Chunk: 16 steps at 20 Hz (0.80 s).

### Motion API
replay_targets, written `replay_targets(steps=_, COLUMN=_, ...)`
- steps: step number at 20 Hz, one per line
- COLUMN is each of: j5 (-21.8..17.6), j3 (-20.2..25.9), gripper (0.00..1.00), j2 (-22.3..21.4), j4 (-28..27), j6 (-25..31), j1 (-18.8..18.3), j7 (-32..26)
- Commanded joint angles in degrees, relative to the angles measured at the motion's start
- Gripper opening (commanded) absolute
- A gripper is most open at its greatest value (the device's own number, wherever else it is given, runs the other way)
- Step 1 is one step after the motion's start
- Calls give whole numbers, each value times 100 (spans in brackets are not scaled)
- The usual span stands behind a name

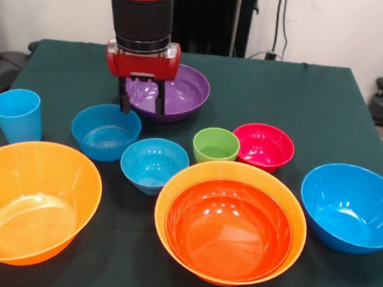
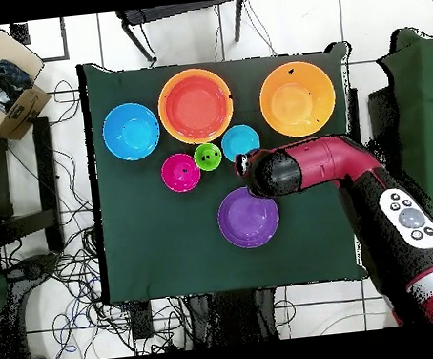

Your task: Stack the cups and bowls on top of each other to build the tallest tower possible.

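Observation:
My gripper (image 1: pixel 141 103) hangs open, with nothing between its fingers, over the gap between the purple bowl (image 1: pixel 179 89) and a mid-sized blue bowl (image 1: pixel 105 131). The left fingertip is at that blue bowl's far rim. A red-orange bowl (image 1: pixel 227 230) sits nested inside a big orange bowl (image 1: pixel 173 202). Standing singly are a second big orange bowl (image 1: pixel 29 200), a small blue bowl (image 1: pixel 154 165), a large blue bowl (image 1: pixel 352 208), a pink-red bowl (image 1: pixel 264 146), the lime green cup (image 1: pixel 215 145) and the light blue cup (image 1: pixel 17 115). In the overhead view the arm (image 2: pixel 315 167) hides the mid-sized blue bowl and the light blue cup.
Everything stands on a dark green tablecloth (image 2: pixel 141 243), with most of the bowls crowded into one half. On the floor beside the table are a cardboard box (image 2: pixel 16 103) and loose cables (image 2: pixel 76 269).

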Motion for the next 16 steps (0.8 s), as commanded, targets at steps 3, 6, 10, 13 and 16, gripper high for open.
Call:
replay_targets(steps=3, j5=-765, j3=-268, gripper=100, j2=415, j4=-340, j6=199, j1=192, j7=-1226)
replay_targets(steps=6, j5=-848, j3=-284, gripper=100, j2=586, j4=-444, j6=143, j1=199, j7=-1206)
replay_targets(steps=10, j5=-1006, j3=-304, gripper=100, j2=744, j4=-592, j6=115, j1=212, j7=-1183)
replay_targets(steps=13, j5=-1108, j3=-317, gripper=100, j2=704, j4=-595, j6=84, j1=205, j7=-1156)
replay_targets(steps=16, j5=-1138, j3=-293, gripper=100, j2=742, j4=-678, j6=132, j1=197, j7=-1176)
